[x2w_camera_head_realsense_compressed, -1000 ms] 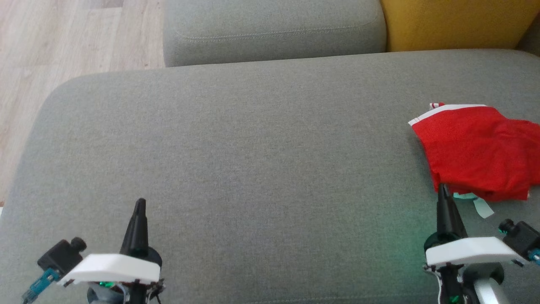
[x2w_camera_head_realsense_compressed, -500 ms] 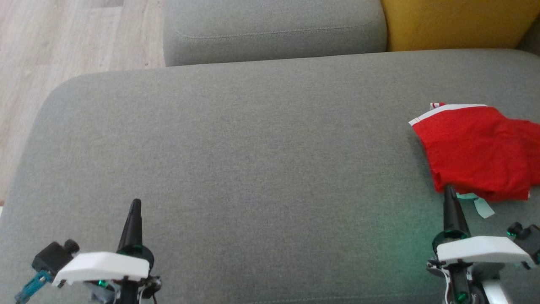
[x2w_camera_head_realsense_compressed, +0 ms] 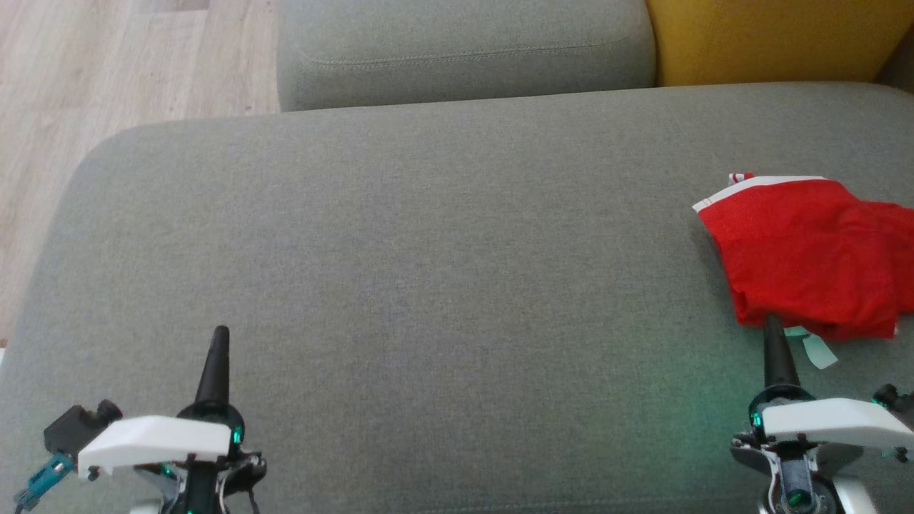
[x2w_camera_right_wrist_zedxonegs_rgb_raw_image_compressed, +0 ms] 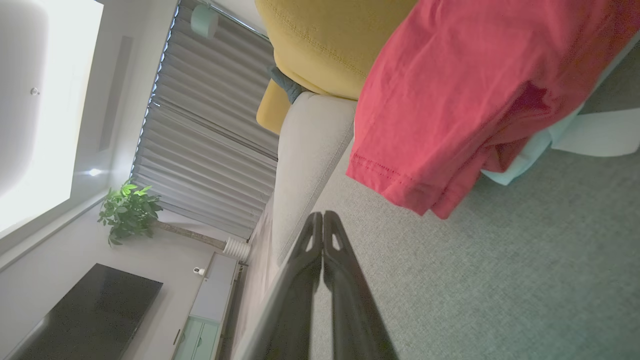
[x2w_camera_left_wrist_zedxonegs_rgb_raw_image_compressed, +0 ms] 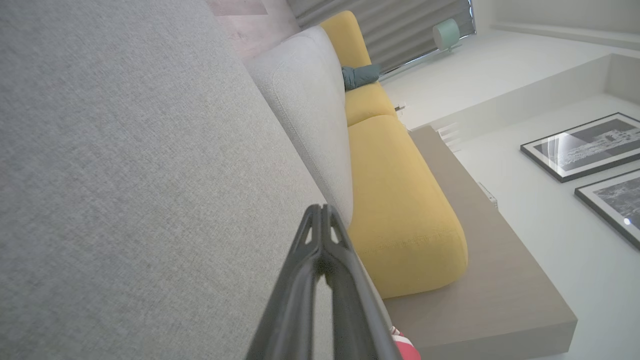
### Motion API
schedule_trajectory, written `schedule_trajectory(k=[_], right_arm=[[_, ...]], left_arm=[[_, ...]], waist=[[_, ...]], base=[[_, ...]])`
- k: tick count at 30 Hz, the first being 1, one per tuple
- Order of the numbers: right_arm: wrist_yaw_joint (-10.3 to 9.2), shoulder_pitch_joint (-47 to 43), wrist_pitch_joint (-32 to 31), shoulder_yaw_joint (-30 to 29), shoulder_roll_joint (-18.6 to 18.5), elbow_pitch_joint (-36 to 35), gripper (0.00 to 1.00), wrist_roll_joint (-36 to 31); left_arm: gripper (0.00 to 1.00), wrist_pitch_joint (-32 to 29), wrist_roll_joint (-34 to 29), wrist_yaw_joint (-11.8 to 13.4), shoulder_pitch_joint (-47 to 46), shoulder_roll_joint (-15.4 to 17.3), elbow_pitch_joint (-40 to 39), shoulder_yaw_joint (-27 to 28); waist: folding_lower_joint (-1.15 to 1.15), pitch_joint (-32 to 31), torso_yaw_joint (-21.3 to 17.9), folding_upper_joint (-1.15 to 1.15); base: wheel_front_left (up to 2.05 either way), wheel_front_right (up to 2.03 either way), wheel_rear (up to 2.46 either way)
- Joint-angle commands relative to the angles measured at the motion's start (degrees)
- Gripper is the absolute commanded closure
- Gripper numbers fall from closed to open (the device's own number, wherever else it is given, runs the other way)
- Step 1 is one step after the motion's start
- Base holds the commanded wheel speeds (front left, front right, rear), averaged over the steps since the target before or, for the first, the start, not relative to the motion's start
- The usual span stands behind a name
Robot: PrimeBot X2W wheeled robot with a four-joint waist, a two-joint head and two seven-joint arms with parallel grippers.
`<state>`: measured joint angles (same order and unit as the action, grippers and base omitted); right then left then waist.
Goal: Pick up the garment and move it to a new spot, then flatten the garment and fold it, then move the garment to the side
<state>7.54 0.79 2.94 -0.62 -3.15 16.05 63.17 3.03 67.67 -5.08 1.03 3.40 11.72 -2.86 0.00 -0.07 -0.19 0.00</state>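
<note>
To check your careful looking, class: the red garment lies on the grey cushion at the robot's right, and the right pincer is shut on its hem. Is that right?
Not quite. The right pincer is shut, but on nothing: the right wrist view shows its tips closed just short of the hem of the red garment. Otherwise correct: it lies on the grey cushion at the robot's right.

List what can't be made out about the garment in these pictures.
Head view: the red garment runs off the right edge, so its full outline is unknown.
Head view: a pale piece lies mostly under the red fabric; what it is cannot be told.
Left wrist view: the bottom edge cuts the garment to a red corner beside the left gripper.
</note>
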Motion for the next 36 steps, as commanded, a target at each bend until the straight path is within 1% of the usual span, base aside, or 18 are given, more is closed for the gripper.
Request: schedule_trajectory(k=[1, 36], right_arm=[[-0.04, 3.67, -0.57, 0.29, -1.17, -2.08, 1.00, 1.88], [-0.05, 4.92, -6.46, -3.15, -1.13, -2.13, 1.00, 25.01]], left_arm=[[1.00, -0.46, 1.59, -0.34, -3.37, 0.98, -1.44, 1.90], [1.00, -6.43, 21.41, -2.00, -6.33, 0.96, 1.52, 6.28]], waist=[[0.00, 0.01, 0.01, 0.00], [0.00, 0.21, 0.15, 0.00]], base=[[0.00, 0.00, 0.00], [0.00, 0.00, 0.00]])
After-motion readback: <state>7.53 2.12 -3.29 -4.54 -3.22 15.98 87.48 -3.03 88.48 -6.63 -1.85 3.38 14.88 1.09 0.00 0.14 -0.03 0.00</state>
